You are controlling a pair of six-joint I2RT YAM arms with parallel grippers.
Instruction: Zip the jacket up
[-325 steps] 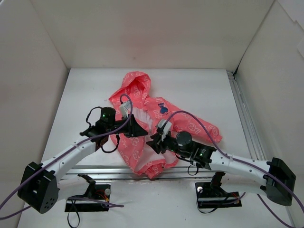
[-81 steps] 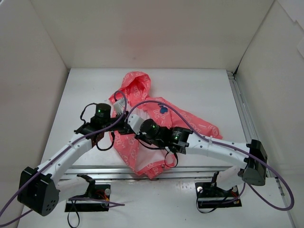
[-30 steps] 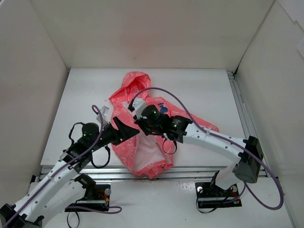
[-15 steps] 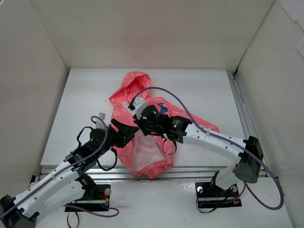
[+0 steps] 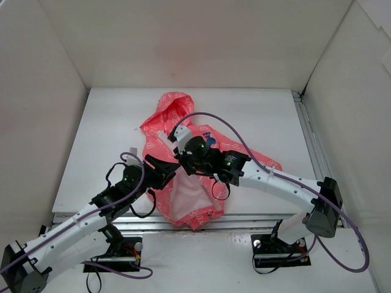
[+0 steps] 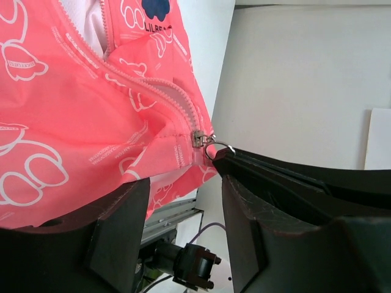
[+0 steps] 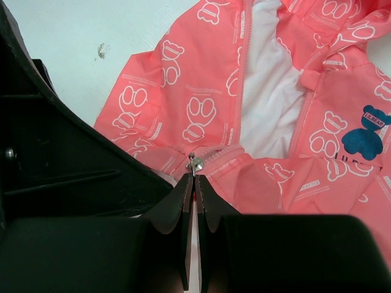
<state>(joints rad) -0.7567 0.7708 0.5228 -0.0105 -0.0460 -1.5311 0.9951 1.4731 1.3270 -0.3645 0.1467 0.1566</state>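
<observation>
The jacket [image 5: 174,113] lies front up on the white table [image 5: 256,116], its long axis running from the hood near the far wall to the hem at the metal rail [image 5: 256,220] along the near edge. One sleeve trails right. It lies partly unzipped, with white lining showing above the zipper slider [image 7: 193,161]. The right gripper [image 7: 193,177] is pinched closed on that slider. The left gripper [image 6: 183,183] has its jaws apart around the fabric just below. In the top view both wrists hide the jacket's middle. The dark blue emblem [image 7: 366,137] is cut off in the left wrist view.
</observation>
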